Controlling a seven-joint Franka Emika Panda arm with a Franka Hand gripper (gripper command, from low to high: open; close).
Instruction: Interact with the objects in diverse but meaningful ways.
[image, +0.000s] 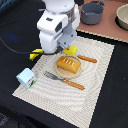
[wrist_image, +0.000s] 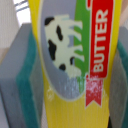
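Gripping the butter box (wrist_image: 75, 55) between its pads, the end effector (image: 66, 49) hovers near the bread loaf (image: 68, 65).

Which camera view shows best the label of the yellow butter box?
The wrist view shows it best: the butter box fills the picture, with a cow drawing and the red word BUTTER readable between the jaws. In the exterior view the box is only a small yellow block under the gripper, its label not visible.

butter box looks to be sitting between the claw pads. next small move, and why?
Probably keep the claw closed and lift slightly. In the wrist view the butter box fills the frame, flanked by both green pads; they already grip it. The bread loaf sits close by.
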